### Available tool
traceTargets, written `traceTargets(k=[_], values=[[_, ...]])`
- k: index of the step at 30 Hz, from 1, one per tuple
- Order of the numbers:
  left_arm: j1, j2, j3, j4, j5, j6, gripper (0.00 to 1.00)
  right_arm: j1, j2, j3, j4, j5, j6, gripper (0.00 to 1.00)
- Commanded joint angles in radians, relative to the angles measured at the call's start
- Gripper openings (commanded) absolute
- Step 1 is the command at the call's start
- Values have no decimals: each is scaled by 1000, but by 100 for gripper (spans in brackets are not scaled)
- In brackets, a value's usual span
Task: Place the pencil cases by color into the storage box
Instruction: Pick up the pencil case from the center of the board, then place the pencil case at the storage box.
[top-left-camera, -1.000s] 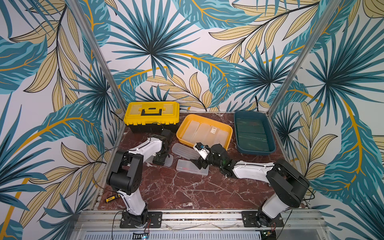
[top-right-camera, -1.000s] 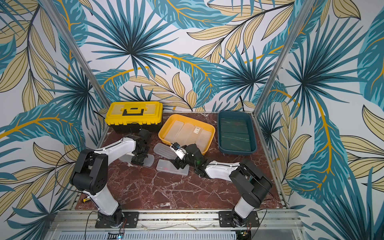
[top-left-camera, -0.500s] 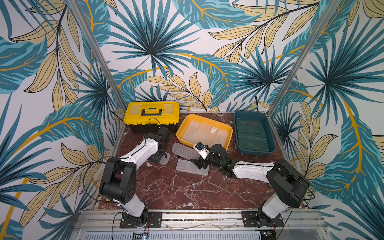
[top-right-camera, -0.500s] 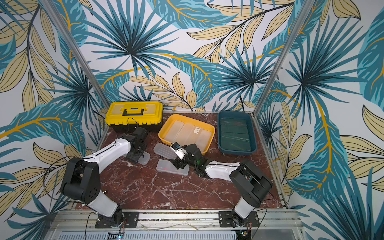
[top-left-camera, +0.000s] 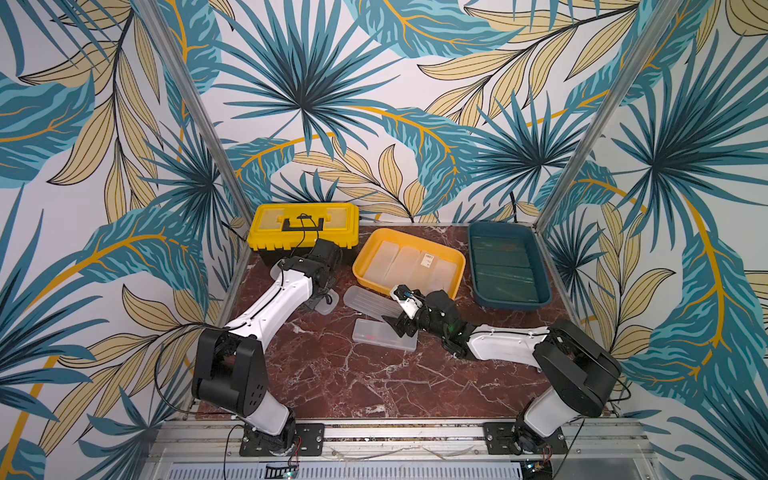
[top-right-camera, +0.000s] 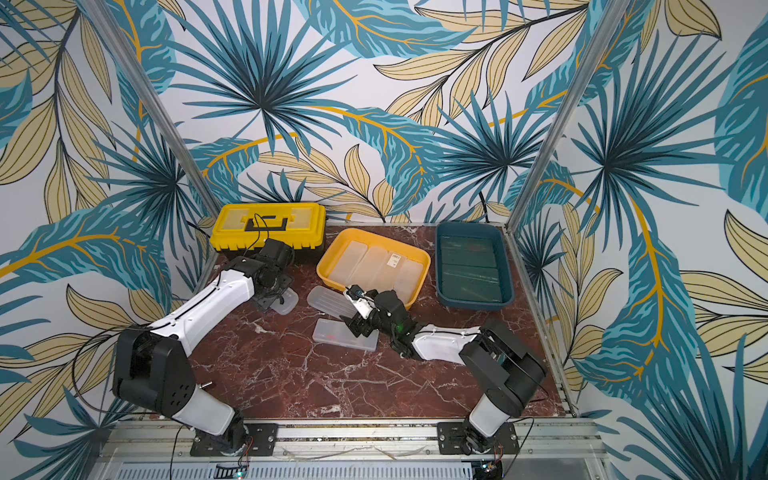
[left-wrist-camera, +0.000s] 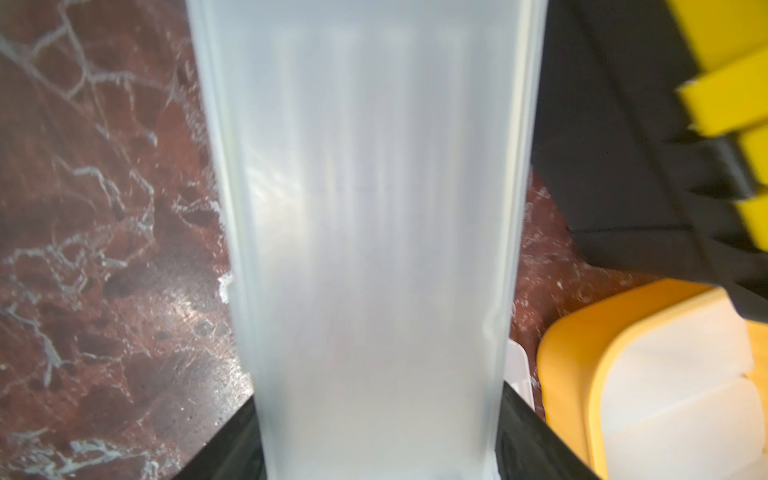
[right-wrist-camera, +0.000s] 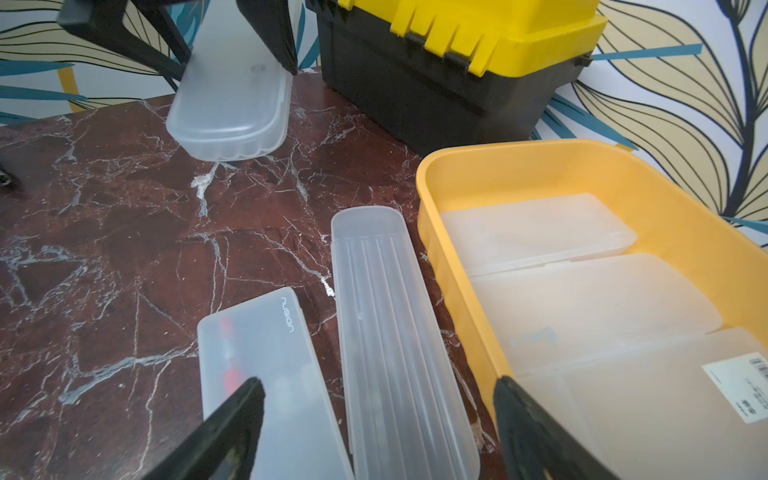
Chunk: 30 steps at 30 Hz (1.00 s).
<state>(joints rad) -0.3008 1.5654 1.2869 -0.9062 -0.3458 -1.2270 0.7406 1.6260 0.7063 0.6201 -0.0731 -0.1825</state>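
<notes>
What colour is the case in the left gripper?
Frosted white case, clearest in the right wrist view.

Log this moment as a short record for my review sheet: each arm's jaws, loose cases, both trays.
left gripper: jaws shut on a frosted case, beside the yellow toolbox
right gripper: jaws open, empty, low over two loose cases
loose on table: ribbed frosted case; smooth frosted case with a printed logo
yellow tray: four frosted cases, one with a barcode sticker
blue tray: dark green cases only
left to sort: three frosted cases outside the trays
</notes>
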Motion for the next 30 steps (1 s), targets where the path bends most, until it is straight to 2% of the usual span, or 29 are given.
traceTargets(k=[1,10,19,30], values=[[-23,-8,87,-3,-41,121,75,5,-41,-34,63,49,36,86],[-123,41,228,-3,-114,308,76,-1,-88,-78,124,126,99,87],[-215,197,405,-1,-37,469,76,-81,-191,-180,213,178,210,87],[-274,395,607,33,129,757,76,-184,-242,-230,203,228,300,87]])
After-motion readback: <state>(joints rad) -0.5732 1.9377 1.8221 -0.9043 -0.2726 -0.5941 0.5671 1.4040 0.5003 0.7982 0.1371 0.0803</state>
